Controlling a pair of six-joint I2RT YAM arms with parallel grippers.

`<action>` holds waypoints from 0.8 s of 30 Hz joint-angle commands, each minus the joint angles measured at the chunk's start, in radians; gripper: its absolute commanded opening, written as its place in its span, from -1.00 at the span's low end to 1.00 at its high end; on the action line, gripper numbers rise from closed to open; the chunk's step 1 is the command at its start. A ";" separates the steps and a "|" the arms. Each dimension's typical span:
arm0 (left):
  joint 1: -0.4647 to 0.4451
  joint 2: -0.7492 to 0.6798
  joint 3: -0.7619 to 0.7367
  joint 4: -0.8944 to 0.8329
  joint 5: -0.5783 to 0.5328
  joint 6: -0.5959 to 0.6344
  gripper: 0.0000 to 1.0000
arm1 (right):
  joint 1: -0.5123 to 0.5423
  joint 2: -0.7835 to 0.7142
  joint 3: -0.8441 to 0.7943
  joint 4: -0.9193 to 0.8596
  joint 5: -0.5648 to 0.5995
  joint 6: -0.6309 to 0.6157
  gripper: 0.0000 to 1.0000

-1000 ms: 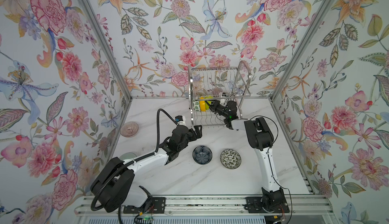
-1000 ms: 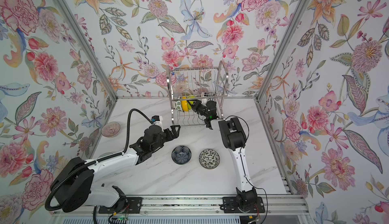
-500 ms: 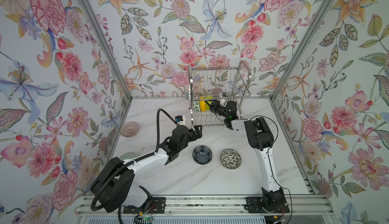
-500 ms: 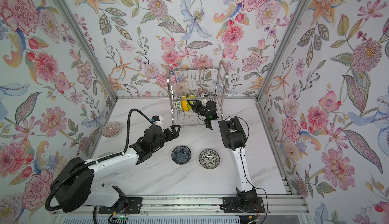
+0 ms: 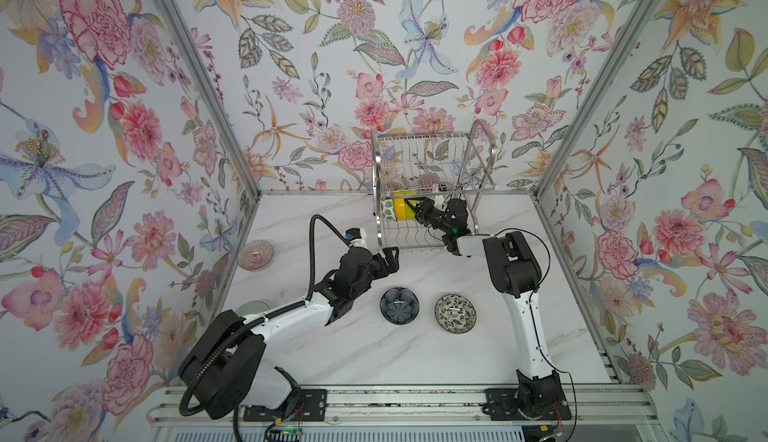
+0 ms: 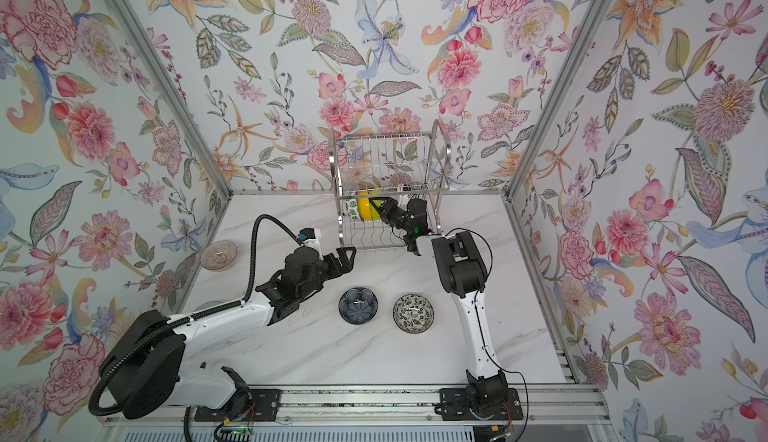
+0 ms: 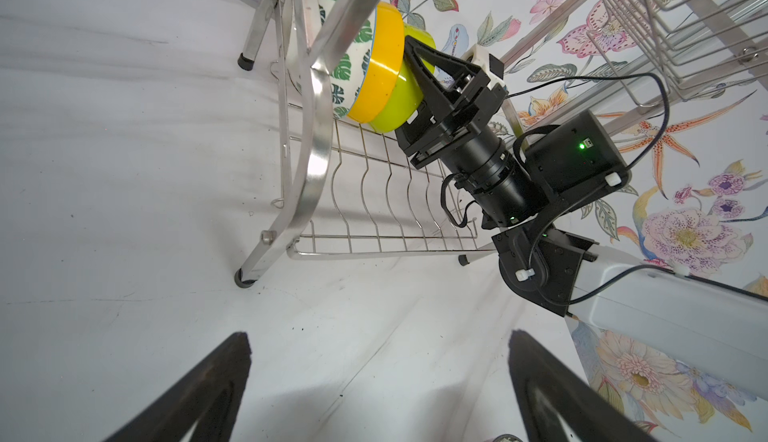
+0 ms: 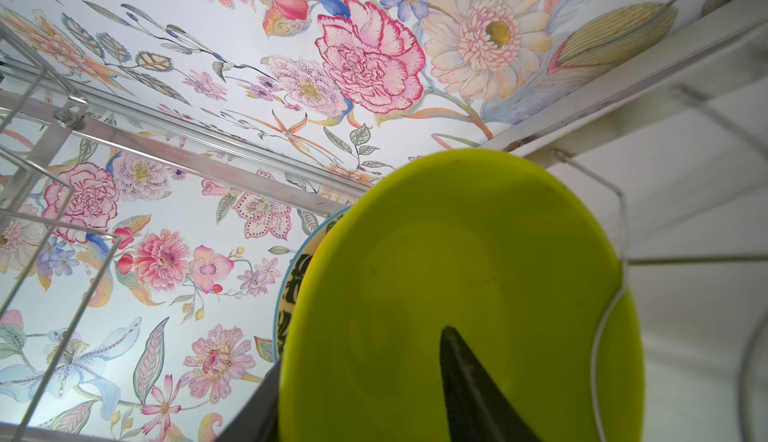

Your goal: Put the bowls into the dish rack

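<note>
Straddling the lime green bowl (image 7: 399,99) in the dish rack (image 5: 432,145), the right gripper (image 5: 413,207) has an unclear hold; the left gripper (image 5: 390,258) gapes wide. A dark blue bowl (image 5: 399,305) rests on the marble tabletop (image 5: 374,357) between floral walls (image 5: 374,45).

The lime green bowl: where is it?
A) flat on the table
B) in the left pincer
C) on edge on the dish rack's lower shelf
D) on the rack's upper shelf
C: the lime green bowl stands on edge on the dish rack's lower shelf, next to the orange-yellow bowl.
</note>
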 commanded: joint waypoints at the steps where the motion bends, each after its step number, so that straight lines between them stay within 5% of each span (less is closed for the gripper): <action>1: 0.005 -0.002 0.019 -0.014 0.010 -0.006 0.98 | -0.006 -0.056 -0.018 -0.007 0.005 -0.021 0.02; 24: -0.008 -0.014 0.015 -0.017 -0.001 -0.011 0.98 | -0.010 -0.128 -0.057 -0.041 0.029 -0.081 0.09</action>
